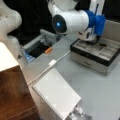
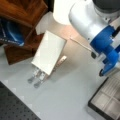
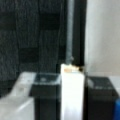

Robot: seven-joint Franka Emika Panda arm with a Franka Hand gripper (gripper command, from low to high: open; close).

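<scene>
Lid of the grey box held in the gripper [image 3: 72,80], wrist view.
The held part is plain white and straight-sided, with a thin tan edge at its far end. It stands lengthwise between the two black fingers [image 3: 46,97], which close against its left and right sides. Its far end reaches slightly past the fingertips, and its near end runs out of the view's bottom.

Grey table [image 1: 100,95], wooden cabinet [image 1: 15,97], dark backdrop [image 1: 30,10].

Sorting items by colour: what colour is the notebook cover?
White; the notebook shows best in a front view.
</scene>
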